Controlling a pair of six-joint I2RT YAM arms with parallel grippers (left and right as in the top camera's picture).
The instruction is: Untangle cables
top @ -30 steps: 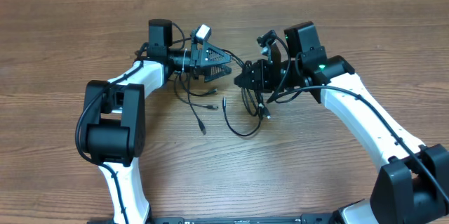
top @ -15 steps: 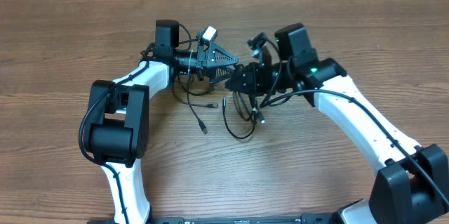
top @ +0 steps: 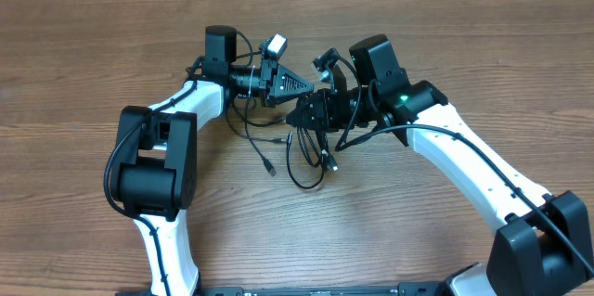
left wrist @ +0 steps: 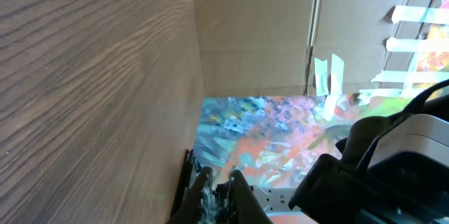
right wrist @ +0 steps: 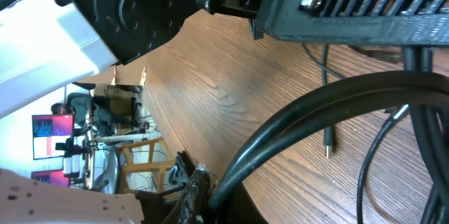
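Observation:
Several thin black cables (top: 290, 168) lie tangled on the wooden table between the two arms, one loose plug end (top: 270, 173) pointing toward the front. My right gripper (top: 297, 116) is shut on a black cable (right wrist: 302, 126), which runs from its jaws up to the right; more cords (right wrist: 365, 175) and a plug (right wrist: 327, 150) lie beyond. My left gripper (top: 304, 85) hovers just behind the right one, almost touching it. In the left wrist view its fingers (left wrist: 221, 173) are pressed together, and no cable shows between them.
The left gripper's black underside (right wrist: 351, 6) fills the top of the right wrist view. The right arm's black and silver wrist camera looms close in the left wrist view. Bare wooden table (top: 418, 231) surrounds the tangle.
My left gripper has gone from open to shut. The right arm has moved left toward it, dragging the cable loop leftward along the table.

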